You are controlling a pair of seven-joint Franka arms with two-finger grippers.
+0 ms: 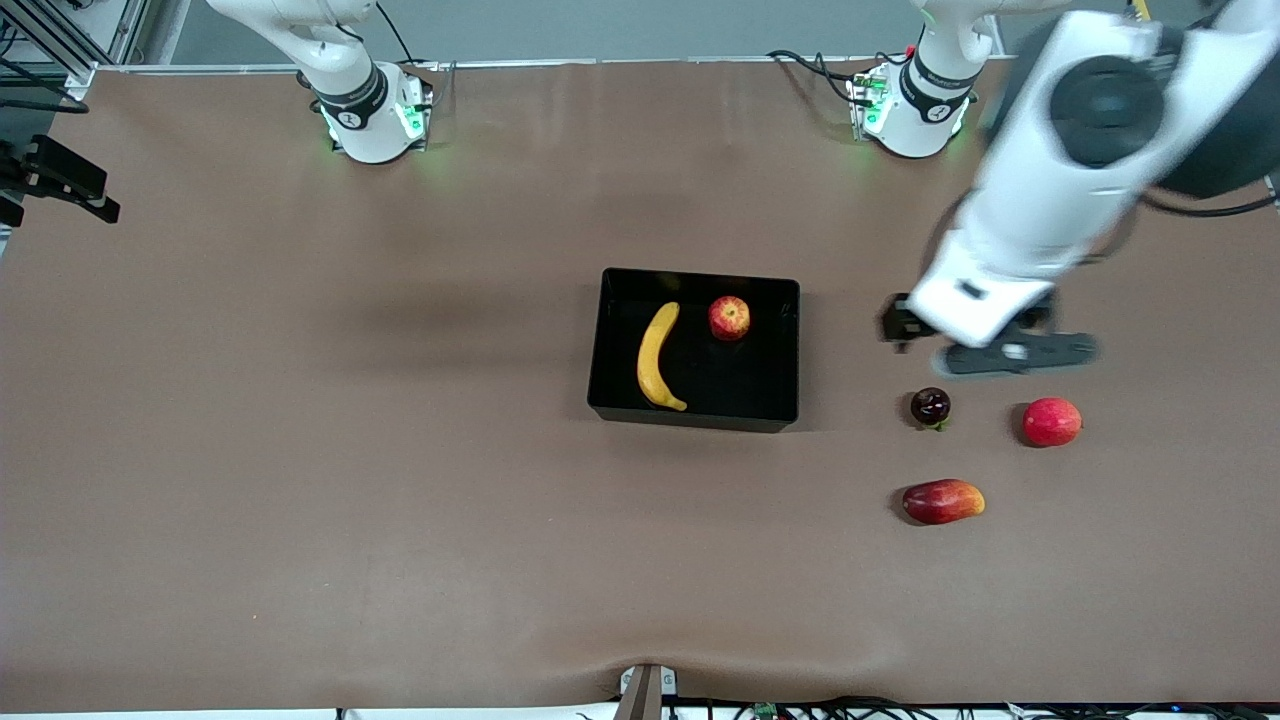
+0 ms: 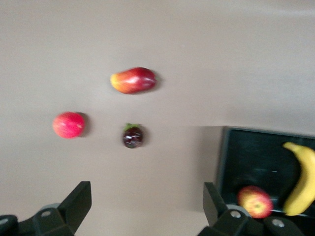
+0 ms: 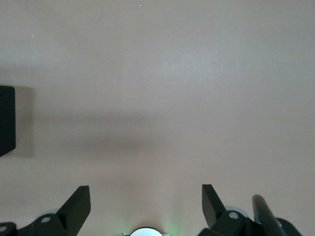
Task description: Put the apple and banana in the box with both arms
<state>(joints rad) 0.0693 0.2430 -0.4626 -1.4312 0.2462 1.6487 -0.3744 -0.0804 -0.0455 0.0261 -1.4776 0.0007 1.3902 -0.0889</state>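
Observation:
The black box (image 1: 700, 276) stands mid-table. The yellow banana (image 1: 657, 356) and the streaked red apple (image 1: 729, 318) lie inside it, apart from each other. My left gripper (image 1: 960, 335) is open and empty, up over bare table between the box and the loose fruits. Its wrist view shows its open gripper (image 2: 147, 206), the box (image 2: 256, 147), the apple (image 2: 255, 201) and the banana (image 2: 300, 182). My right gripper (image 3: 146, 206) is open and empty over bare table by its own base; a box corner (image 3: 6, 118) shows there. The front view shows that arm's base (image 1: 365, 100) and gripper fingers.
Three loose fruits lie toward the left arm's end: a plain pinkish-red round fruit (image 1: 1051, 421) (image 2: 68, 125), a small dark fruit (image 1: 930, 406) (image 2: 133, 136), and an oblong dark-red fruit with a yellow tip (image 1: 943, 501) (image 2: 133, 80) nearest the front camera.

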